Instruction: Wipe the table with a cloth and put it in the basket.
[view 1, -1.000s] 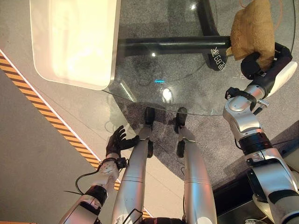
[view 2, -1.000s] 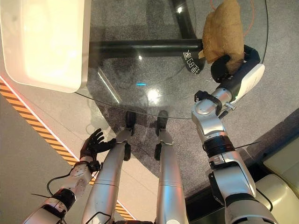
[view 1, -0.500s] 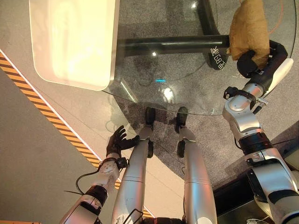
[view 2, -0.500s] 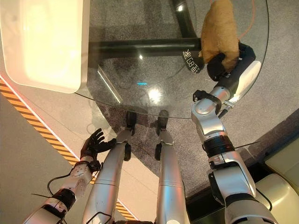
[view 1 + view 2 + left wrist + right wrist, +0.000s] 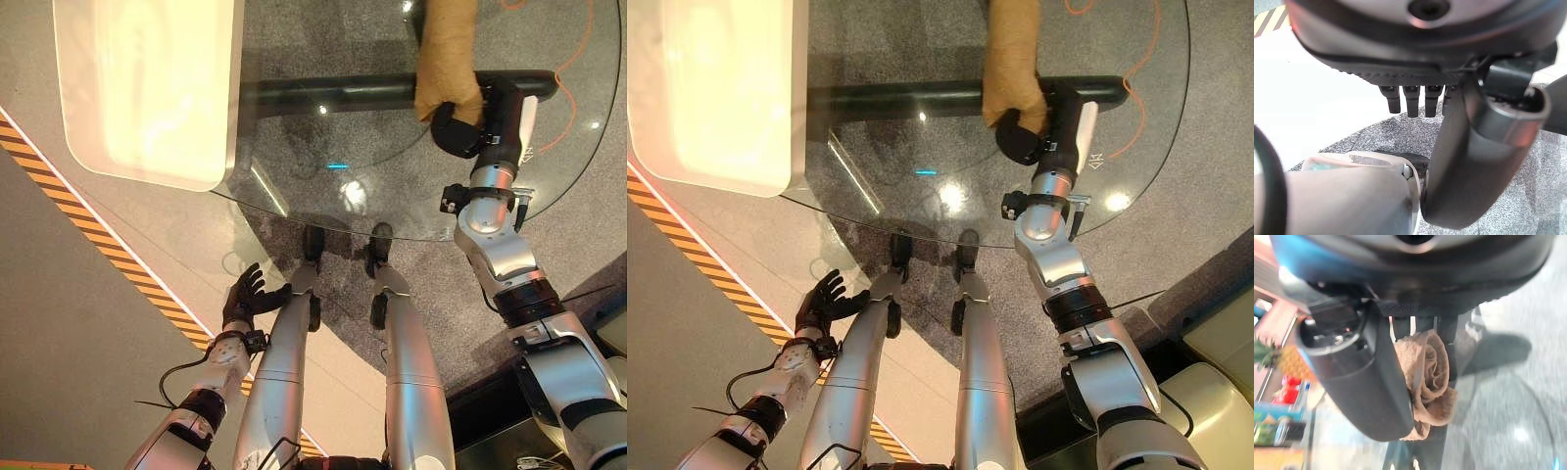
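Over glass table | right hand grips cloth

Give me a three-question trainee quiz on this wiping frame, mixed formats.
1. True or false: the right hand is shut on the tan terry cloth.
2. Multiple choice: where is the left hand? A) flat on the round glass table B) low beside the robot, fingers relaxed, holding nothing C) on the cloth.
3. Fill in: the white rectangular tray lies at the table's ____ side, as the robot sees it.

Key:
1. True; the right wrist view shows the cloth bunched between thumb and fingers.
2. B.
3. Left.
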Robot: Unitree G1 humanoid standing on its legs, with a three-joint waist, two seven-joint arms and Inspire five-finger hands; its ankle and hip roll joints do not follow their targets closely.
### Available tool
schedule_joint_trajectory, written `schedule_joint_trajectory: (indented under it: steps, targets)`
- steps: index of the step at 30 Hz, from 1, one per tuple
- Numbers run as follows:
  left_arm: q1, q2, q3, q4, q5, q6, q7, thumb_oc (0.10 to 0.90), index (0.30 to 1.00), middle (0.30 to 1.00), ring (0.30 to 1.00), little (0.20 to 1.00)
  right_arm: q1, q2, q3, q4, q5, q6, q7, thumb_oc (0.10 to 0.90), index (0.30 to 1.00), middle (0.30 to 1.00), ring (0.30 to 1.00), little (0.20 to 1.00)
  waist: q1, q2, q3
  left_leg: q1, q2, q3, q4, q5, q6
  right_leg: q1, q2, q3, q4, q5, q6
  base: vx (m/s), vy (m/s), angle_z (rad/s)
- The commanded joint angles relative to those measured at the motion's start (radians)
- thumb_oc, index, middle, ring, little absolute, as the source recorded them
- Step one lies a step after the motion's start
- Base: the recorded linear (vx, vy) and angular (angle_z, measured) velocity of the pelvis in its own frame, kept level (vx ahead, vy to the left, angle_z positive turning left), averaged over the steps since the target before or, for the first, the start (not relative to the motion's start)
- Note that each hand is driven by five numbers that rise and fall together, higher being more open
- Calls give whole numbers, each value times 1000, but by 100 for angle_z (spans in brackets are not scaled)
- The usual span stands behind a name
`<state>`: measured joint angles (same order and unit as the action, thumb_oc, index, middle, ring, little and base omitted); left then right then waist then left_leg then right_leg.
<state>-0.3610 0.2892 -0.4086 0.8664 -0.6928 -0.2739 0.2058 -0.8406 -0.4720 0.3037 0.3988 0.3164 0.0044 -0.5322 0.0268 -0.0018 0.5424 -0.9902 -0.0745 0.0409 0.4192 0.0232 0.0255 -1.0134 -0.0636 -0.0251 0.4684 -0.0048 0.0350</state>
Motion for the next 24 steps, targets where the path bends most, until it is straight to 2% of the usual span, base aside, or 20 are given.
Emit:
schedule_joint_trajectory:
  steps: [1, 15, 19, 24]
  targets:
    - [151, -69, 3, -10, 11, -2, -7, 800, 900, 900, 900, 900, 43, 7, 66, -205, 15, -88, 122, 100, 300, 300, 300, 200, 22, 43, -22, 17, -32, -20, 36, -72, 29, 16, 41, -64, -42, 26, -11, 3, 9, 3]
    - [143, -68, -11, -33, 26, 10, 8, 800, 900, 900, 900, 900, 52, 76, 219, -265, -10, -44, 332, 100, 300, 300, 300, 200, 35, 43, -22, 14, -37, -19, 29, -56, 28, 14, 34, -75, -46, 30, -9, 1, 5, 5]
    - [145, -64, -14, -36, 23, 8, 8, 800, 900, 900, 900, 900, 44, 74, 240, -268, -10, -34, 343, 100, 300, 300, 300, 200, 39, 44, -22, 16, -37, -20, 29, -54, 27, 15, 33, -77, -43, 31, -7, 2, -4, 5]
    - [146, -61, -9, -45, -21, -20, 10, 800, 900, 900, 900, 900, 44, 69, 247, -251, -3, -42, 304, 100, 300, 300, 300, 200, 42, 46, -22, 17, -35, -19, 27, -52, 27, 16, 31, -80, -43, 32, -6, 0, -2, 1]
